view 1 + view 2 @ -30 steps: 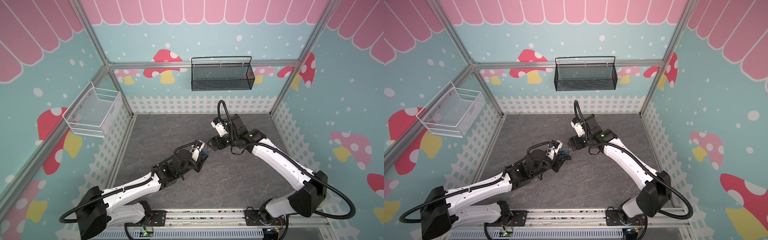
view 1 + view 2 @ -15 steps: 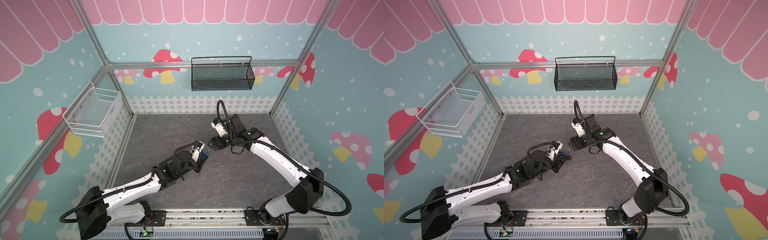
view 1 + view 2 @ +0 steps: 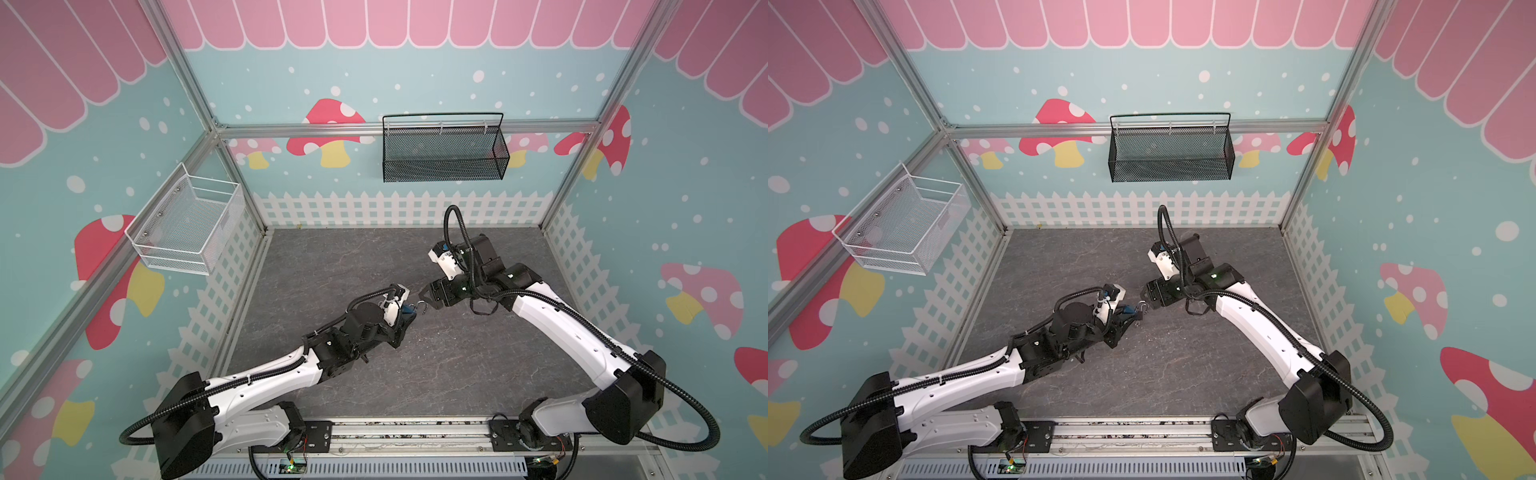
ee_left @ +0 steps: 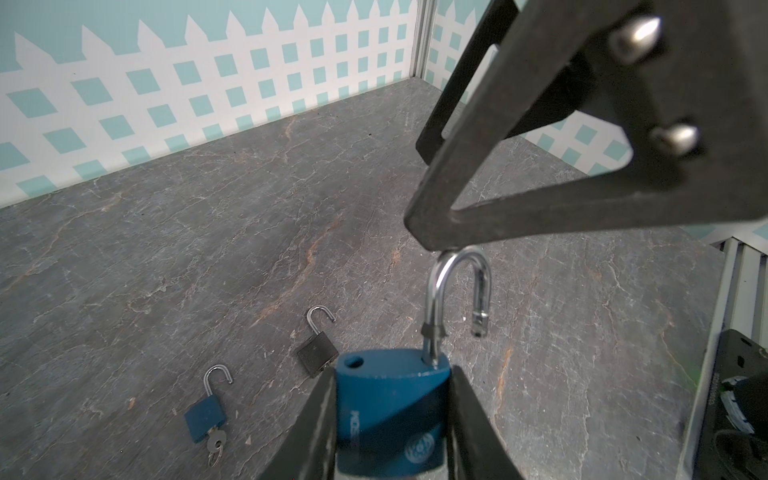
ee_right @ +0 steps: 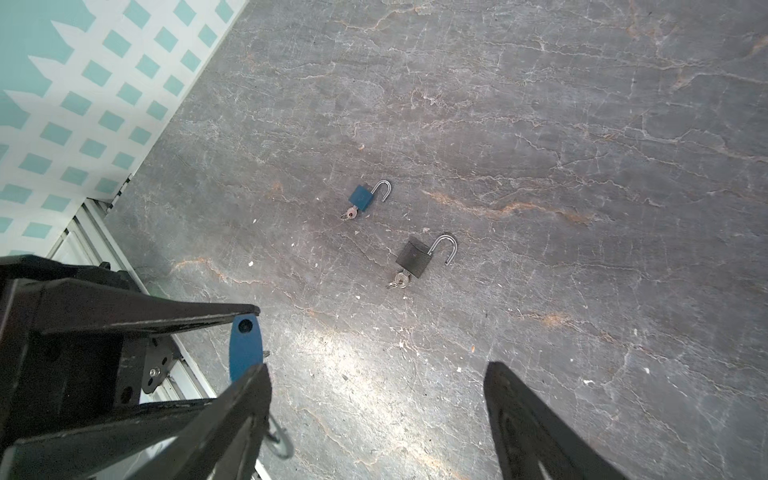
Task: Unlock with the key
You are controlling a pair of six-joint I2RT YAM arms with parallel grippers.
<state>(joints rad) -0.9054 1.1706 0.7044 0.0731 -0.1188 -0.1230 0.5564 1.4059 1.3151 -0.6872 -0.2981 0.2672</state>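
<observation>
The left hand [image 4: 392,372] grips the big blue padlock [image 4: 390,419] above the tabletop [image 4: 208,208]; its shackle [image 4: 459,266] is open. The right hand [image 5: 376,370] is open, just beside the shackle. A small blue padlock [image 4: 205,417] and a black padlock [image 4: 316,353] lie on the tabletop, shackles open.

No word or number reads in full anywhere. The only lettering is on the blue padlock [image 4: 390,399] clamped in the left gripper [image 4: 392,372]. A short row of raised capitals [image 4: 354,424] runs along its face close to 1 finger [image 4: 318,419]. They are seen at a slant and partly cut off by that finger, so the letters stay unclear. Nearer the other finger, the same face bears a round stamped emblem [image 4: 419,449], pale on blue and too blurred to name. Beyond the gripper's tips, the small blue lock [image 4: 205,415] and the black lock [image 4: 317,353] are too small to show any marking.
</observation>
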